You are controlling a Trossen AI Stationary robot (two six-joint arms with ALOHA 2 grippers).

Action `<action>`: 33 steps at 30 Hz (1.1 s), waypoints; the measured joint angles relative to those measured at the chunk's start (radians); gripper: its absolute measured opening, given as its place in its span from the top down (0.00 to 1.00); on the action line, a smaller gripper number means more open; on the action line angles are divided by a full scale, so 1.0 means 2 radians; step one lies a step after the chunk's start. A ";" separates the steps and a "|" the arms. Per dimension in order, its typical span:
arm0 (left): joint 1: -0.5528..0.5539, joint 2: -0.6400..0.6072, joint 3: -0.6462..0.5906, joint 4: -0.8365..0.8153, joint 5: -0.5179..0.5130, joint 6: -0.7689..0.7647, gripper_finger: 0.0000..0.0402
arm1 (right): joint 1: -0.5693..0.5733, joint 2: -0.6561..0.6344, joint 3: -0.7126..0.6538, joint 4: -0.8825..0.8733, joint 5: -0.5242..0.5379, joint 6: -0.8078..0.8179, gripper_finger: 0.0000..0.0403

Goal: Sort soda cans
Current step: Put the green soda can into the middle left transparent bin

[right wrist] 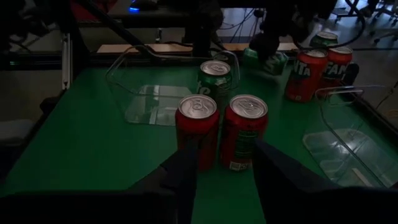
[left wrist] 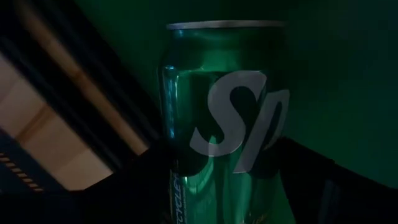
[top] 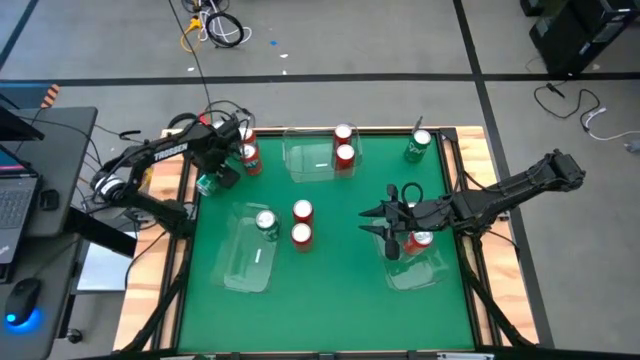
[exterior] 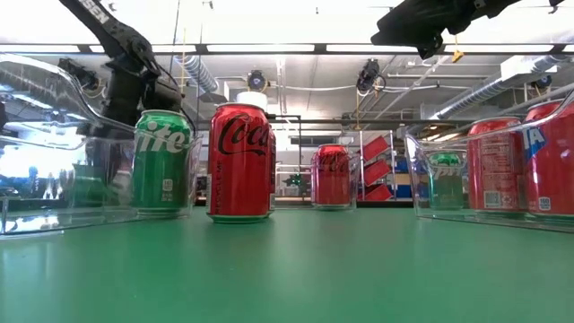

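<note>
High view: straight down over the whole table (top: 330, 290). Low view: level at table height, close to cans. Wrist views: one pressed against a green can (left wrist: 224, 118), the other facing two red cans (right wrist: 222, 127) that the high view shares.

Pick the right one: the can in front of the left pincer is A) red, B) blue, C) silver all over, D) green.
D: the left wrist view shows a green can with white lettering filling the space ahead of the left pincer.

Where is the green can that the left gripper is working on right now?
In the high view the green can lies at the table's far-left edge, between the left gripper fingers, just beside two red cans.
</note>
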 joint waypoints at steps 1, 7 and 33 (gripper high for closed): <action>0.000 -0.008 0.002 -0.007 -0.002 -0.001 0.38 | 0.000 0.000 0.000 0.000 0.000 0.000 0.65; 0.000 -0.068 0.039 -0.047 -0.006 -0.013 0.38 | 0.000 0.000 0.000 0.007 0.000 0.000 0.65; -0.177 -0.397 0.044 0.175 0.074 -0.074 0.38 | -0.087 0.148 0.001 0.352 -0.107 0.011 0.65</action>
